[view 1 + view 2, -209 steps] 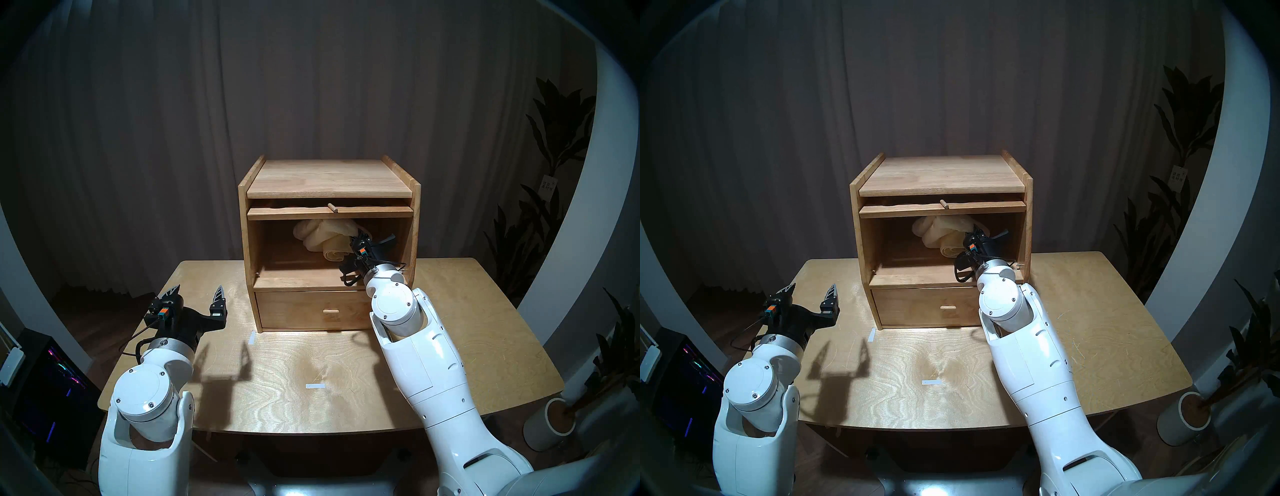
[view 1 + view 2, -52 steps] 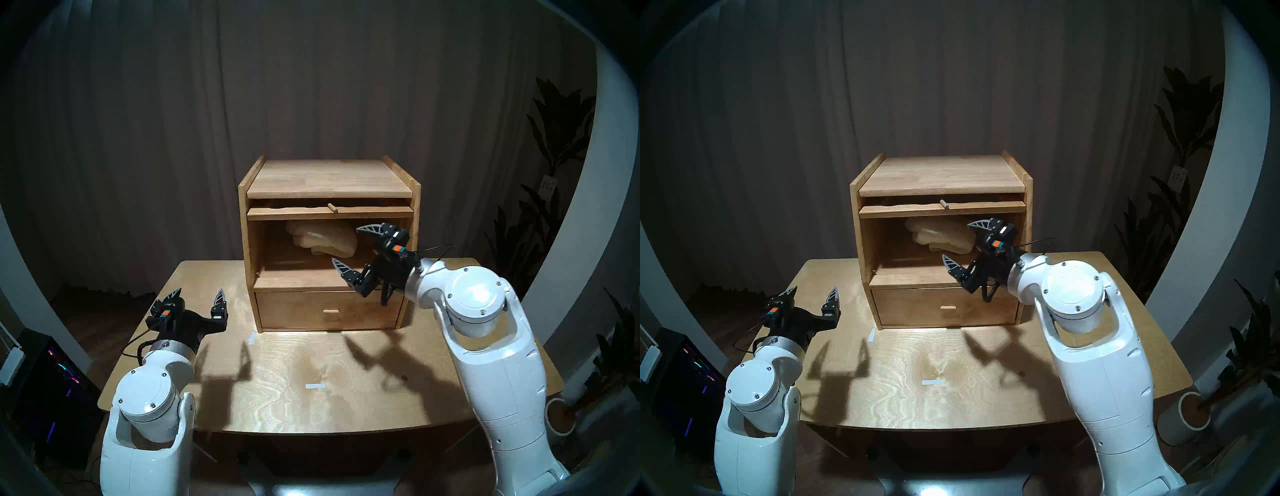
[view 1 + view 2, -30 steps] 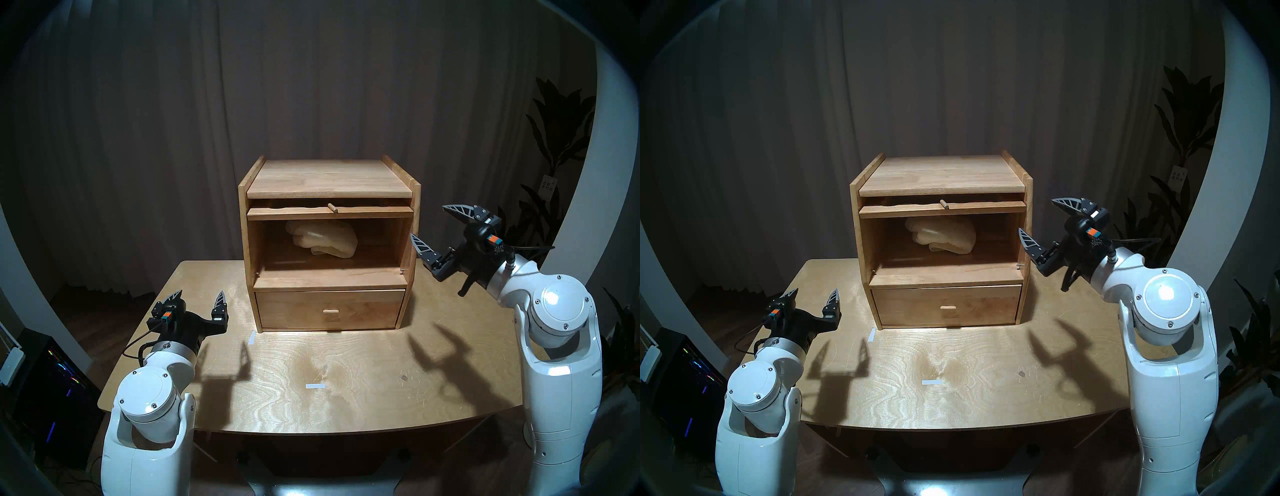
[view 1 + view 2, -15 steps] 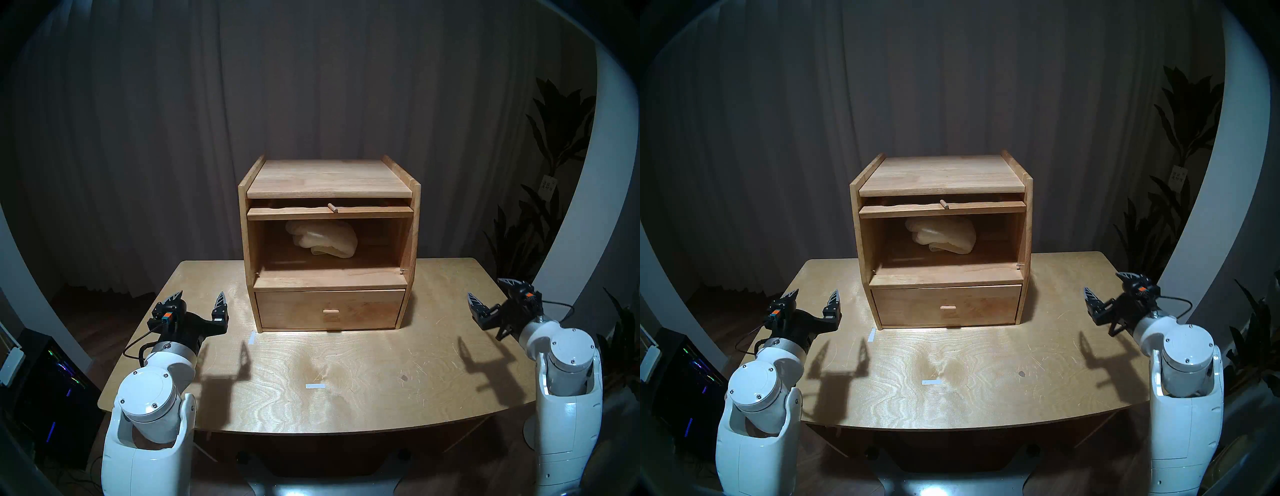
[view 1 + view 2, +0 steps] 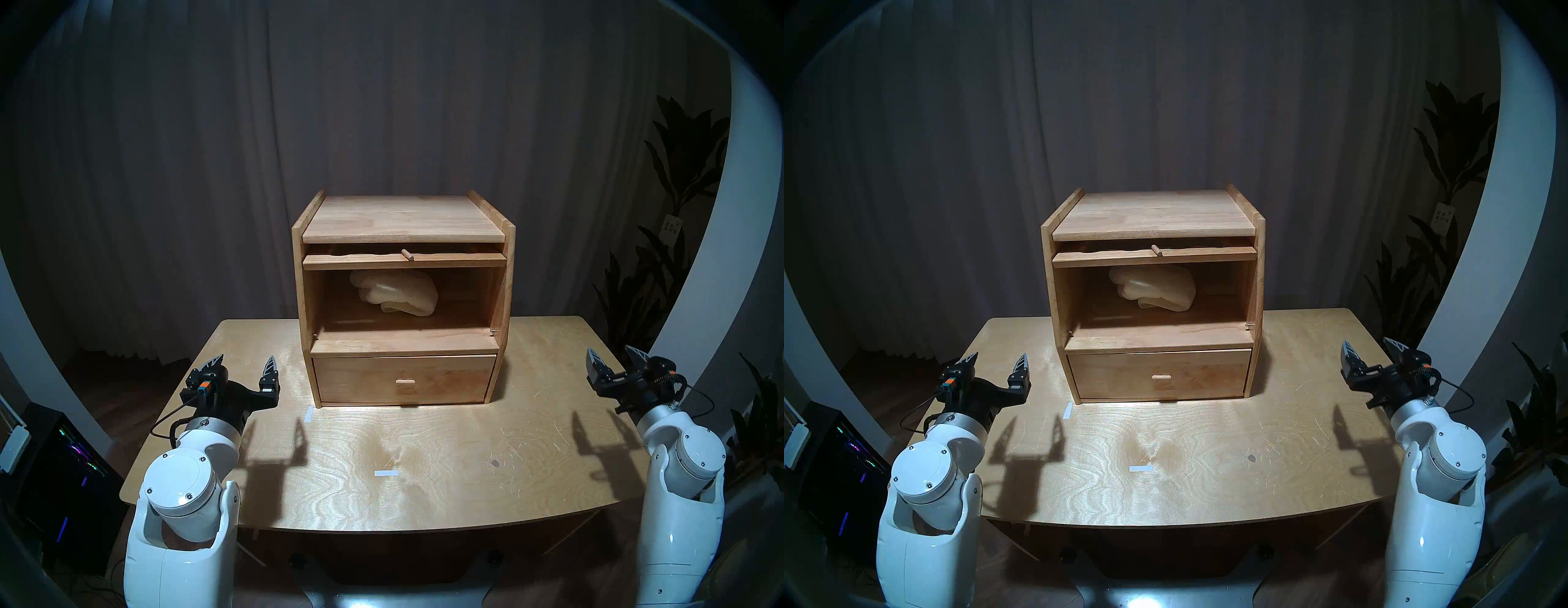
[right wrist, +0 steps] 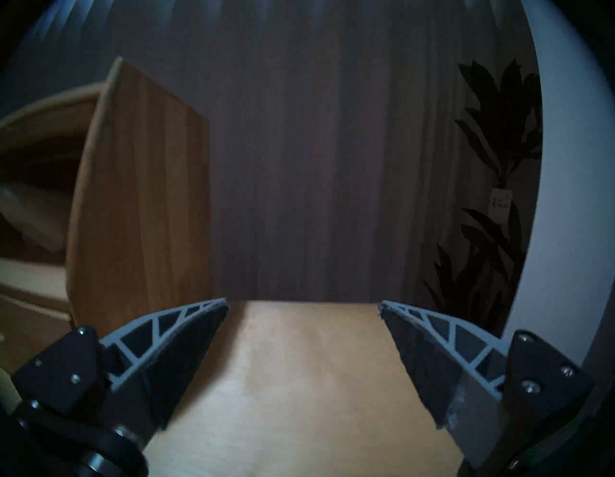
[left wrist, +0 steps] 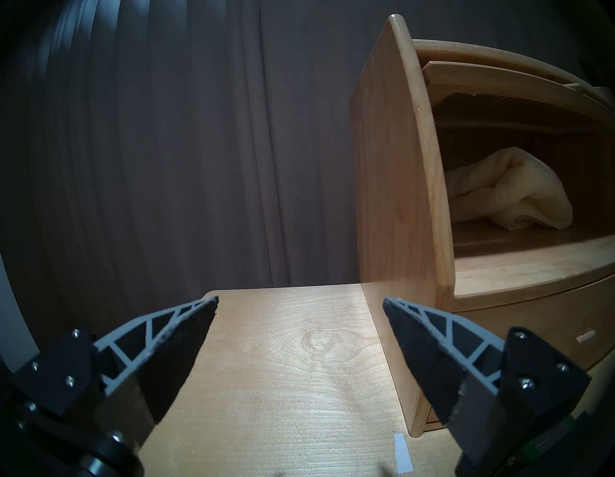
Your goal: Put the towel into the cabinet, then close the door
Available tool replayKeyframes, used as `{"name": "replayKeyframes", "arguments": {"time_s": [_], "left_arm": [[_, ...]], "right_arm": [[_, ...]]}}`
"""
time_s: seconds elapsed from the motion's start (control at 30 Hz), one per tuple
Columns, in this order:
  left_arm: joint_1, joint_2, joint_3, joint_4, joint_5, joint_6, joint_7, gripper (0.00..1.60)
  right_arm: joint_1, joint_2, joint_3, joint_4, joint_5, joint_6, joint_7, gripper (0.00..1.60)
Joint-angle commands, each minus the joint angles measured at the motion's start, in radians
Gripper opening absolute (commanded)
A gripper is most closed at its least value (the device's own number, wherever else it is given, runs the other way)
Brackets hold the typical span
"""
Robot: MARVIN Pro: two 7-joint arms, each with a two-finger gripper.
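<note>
towel (image 5: pixel 393 294): bunched at the back of the cabinet (image 5: pixel 403 220) compartment, free of both grippers
door (image 5: pixel 405 260): slid up flat under the top, long axis left to right, peg knob (image 5: pixel 407 254) pointing forward
left gripper (image 5: pixel 242 369): empty, jaws spread, low beside the cabinet
right gripper (image 5: pixel 616 361): empty, jaws spread, farther out
nearer the knob: likely the left; reach up and inward

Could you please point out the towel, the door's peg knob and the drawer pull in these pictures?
towel (image 5: pixel 394 294): head left view, on the middle of the crumpled cloth inside the compartment.
peg knob (image 5: pixel 407 254): head left view, on the peg's shaft.
drawer pull (image 5: pixel 405 381): head left view, on the pull's front face.
</note>
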Motion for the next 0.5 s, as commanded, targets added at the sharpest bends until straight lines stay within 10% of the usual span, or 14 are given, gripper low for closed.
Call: {"name": "replayKeyframes", "arguments": {"time_s": [0.0, 0.47], "left_arm": [[-0.010, 0.000, -0.002, -0.029, -0.001, -0.007, 0.001, 1.60], [-0.006, -0.001, -0.002, -0.039, -0.001, -0.006, 0.002, 1.60]], "right_arm": [[0.111, -0.012, -0.109, -0.016, 0.060, -0.068, -0.055, 1.60], [0.258, 0.106, -0.275, 0.147, -0.154, -0.139, -0.249, 1.60]]}}
